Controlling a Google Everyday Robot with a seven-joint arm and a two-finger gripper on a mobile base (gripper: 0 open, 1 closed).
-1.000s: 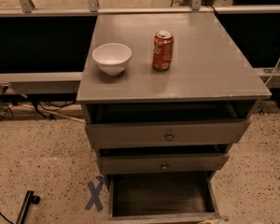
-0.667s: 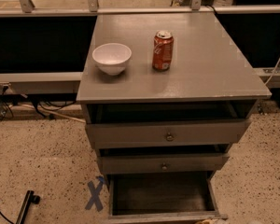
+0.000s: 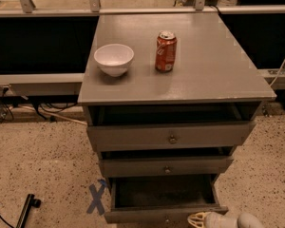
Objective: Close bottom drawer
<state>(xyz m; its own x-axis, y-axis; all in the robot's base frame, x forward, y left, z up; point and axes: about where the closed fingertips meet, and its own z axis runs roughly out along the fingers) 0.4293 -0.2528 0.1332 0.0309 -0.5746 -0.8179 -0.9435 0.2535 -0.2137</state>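
The grey cabinet has three drawers. The bottom drawer is pulled out the farthest, showing its dark plain inner box; its slim grey front lies along the bottom edge of the camera view. The top drawer and the middle drawer stick out a little, each with a small round knob. My gripper comes in at the bottom edge, right of centre, just in front of the bottom drawer's front at its right end. Its pale tip and part of its white body show.
A white bowl and a red soda can stand on the cabinet top. A blue tape X marks the speckled floor left of the bottom drawer. A black bar lies at bottom left. Cables and a rail run behind the cabinet.
My gripper's pale tip has come into view at the bottom edge, by the right end of the bottom drawer's front. The bottom drawer has gone in a little. The other drawers, bowl and can have not moved.
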